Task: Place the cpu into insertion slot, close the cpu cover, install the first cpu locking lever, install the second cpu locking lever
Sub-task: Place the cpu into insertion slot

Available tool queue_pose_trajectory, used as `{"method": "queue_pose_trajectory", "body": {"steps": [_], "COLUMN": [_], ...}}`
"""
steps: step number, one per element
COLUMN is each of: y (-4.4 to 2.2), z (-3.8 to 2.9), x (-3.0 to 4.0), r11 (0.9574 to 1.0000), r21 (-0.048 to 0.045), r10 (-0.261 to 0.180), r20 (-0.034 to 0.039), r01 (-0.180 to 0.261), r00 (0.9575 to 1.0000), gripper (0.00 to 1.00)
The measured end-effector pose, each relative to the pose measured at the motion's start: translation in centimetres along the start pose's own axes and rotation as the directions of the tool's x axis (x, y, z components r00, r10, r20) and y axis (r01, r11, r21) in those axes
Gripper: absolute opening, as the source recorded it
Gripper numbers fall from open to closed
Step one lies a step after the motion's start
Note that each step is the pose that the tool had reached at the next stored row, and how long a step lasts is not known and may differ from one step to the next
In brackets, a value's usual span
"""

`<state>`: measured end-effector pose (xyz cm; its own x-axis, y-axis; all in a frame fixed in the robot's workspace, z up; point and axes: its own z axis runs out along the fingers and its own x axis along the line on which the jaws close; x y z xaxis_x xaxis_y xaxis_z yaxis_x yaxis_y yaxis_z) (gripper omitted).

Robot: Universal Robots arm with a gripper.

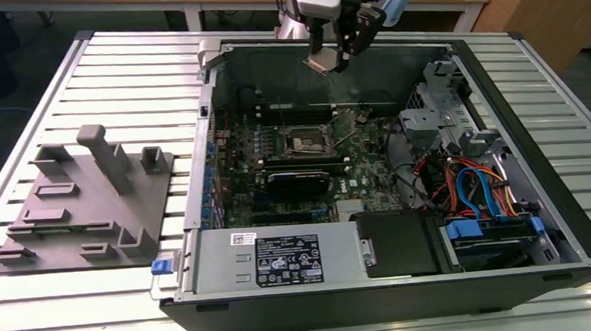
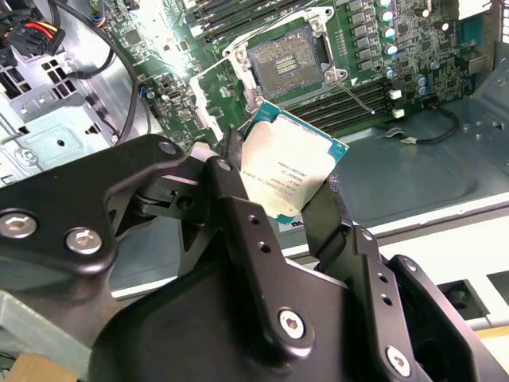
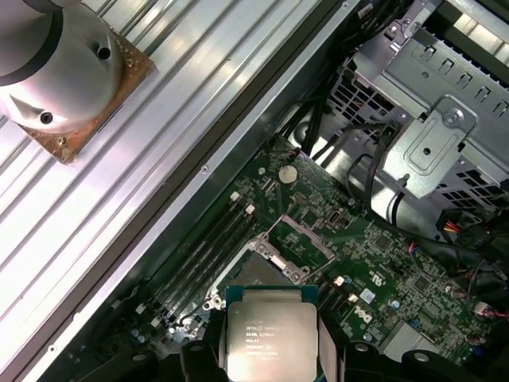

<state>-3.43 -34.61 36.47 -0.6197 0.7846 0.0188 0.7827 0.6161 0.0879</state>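
**CPU in pincer, not seated**

Step one in hand. Pincer (image 1: 331, 57) is clamped on the cpu (image 2: 290, 169) by two opposite edges, high over the far wall of the computer case (image 1: 384, 301). In the exterior view the insertion slot (image 1: 305, 140) sits at 6 o'clock from it, well apart, pin field bare. My read: placing calls for squaring chip to socket and a flat, unskewed descent.

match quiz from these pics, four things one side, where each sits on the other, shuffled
1 cpu
2 insertion slot
3 grey fixture block
4 blue cables

a on the table, exterior view's left
b in the case, exterior view's right
c in the gripper, above the case
d on the green board, no chip in it

Pairs: 1c, 2d, 3a, 4b
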Motion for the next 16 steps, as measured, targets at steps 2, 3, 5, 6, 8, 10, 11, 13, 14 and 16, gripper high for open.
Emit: {"method": "queue_pose_trajectory", "body": {"steps": [2, 3, 5, 6, 8, 10, 11, 13, 14, 16], "y": [0.0, 0.0, 0.0, 0.0, 0.0, 0.0, 0.0, 0.0, 0.0, 0.0], "z": [0.0, 0.0, 0.0, 0.01, 0.01, 0.01, 0.01, 0.01, 0.01, 0.01], "x": [0.0, 0.0, 0.0, 0.0, 0.0, 0.0, 0.0, 0.0, 0.0, 0.0], "r11": [0.9999, 0.9998, 0.9991, 0.9985, 0.9967, 0.9954, 0.9953, 0.9952, 0.9952, 0.9952], "r21": [-0.0003, -0.0005, -0.0009, -0.0012, -0.0018, -0.0022, -0.0023, -0.0022, -0.0023, -0.0023], "r10": [0.013, 0.021, 0.042, 0.054, 0.081, 0.096, 0.097, 0.097, 0.097, 0.097], "r20": [0.0011, 0.0018, 0.0036, 0.0047, 0.007, 0.0083, 0.0084, 0.0085, 0.0085, 0.0085], "r01": [-0.013, -0.021, -0.042, -0.054, -0.081, -0.096, -0.097, -0.097, -0.097, -0.097], "r00": [0.9999, 0.9998, 0.9991, 0.9985, 0.9967, 0.9954, 0.9952, 0.9952, 0.9952, 0.9952], "gripper": [0.54, 0.54, 0.54, 0.54, 0.54, 0.54, 0.54, 0.54, 0.54, 0.54]}}
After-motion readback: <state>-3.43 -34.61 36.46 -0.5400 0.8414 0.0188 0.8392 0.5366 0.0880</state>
